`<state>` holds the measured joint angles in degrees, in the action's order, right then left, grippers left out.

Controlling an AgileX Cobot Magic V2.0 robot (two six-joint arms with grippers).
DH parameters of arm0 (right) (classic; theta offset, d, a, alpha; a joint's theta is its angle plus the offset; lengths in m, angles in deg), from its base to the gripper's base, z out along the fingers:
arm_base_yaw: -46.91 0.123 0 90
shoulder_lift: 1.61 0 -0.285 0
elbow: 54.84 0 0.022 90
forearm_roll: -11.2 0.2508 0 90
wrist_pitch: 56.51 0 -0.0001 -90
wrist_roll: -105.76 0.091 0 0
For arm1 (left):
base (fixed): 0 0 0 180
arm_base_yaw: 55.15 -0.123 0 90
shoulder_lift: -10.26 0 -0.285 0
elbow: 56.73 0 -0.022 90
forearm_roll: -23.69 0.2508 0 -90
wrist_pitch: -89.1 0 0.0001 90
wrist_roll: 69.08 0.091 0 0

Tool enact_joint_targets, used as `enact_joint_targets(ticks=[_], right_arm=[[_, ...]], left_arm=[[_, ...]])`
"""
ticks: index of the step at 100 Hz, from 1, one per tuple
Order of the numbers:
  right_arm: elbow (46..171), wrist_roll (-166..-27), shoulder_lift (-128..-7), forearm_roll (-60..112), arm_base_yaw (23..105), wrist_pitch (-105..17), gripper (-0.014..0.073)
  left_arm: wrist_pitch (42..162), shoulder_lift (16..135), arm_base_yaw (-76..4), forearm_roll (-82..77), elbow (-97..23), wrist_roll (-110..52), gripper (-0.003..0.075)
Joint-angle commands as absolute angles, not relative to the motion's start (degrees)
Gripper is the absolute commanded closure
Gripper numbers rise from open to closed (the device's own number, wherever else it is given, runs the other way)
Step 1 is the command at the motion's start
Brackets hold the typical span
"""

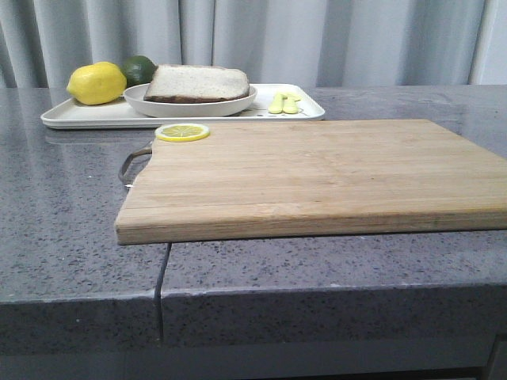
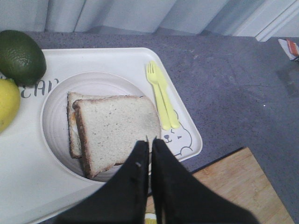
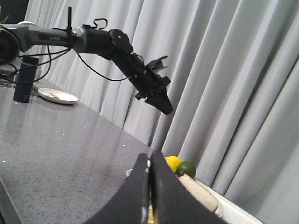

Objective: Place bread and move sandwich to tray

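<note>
Bread (image 2: 119, 133) sits pale, brown-crusted, askew atop sandwich (image 2: 74, 126) on tray (image 2: 182, 84)

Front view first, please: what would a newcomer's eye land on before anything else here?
Probably the big wooden cutting board filling the near counter, bare except for a lemon slice at its far left corner. Behind it, the sandwich already sits on its plate in the tray, beside a lemon and an avocado.

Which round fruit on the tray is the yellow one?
The lemon, at the tray's left end. The avocado just behind it is dark green.
</note>
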<state>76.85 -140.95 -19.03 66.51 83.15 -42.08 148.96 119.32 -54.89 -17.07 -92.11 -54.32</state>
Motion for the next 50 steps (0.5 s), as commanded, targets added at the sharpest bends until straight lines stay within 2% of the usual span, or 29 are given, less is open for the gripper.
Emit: enact_joint_targets(ticks=[1,17,50], right_arm=[[75.0,-141.5,-16.6,67.3,82.9,-46.7,0.0654],[69.7,-141.5,-12.1,67.3,82.9,-48.1,0.0654],[64.3,-141.5,-7.7,67.7,82.9,-51.4,0.0654]], left_arm=[[147.4,112.5,-55.0,-19.6,-90.7,-52.9,0.0740],[146.7,104.3,-55.0,-19.6,-81.8,-49.4,0.0740],[137.3,83.4,-55.0,-19.6,-53.8,-44.0,0.0740]])
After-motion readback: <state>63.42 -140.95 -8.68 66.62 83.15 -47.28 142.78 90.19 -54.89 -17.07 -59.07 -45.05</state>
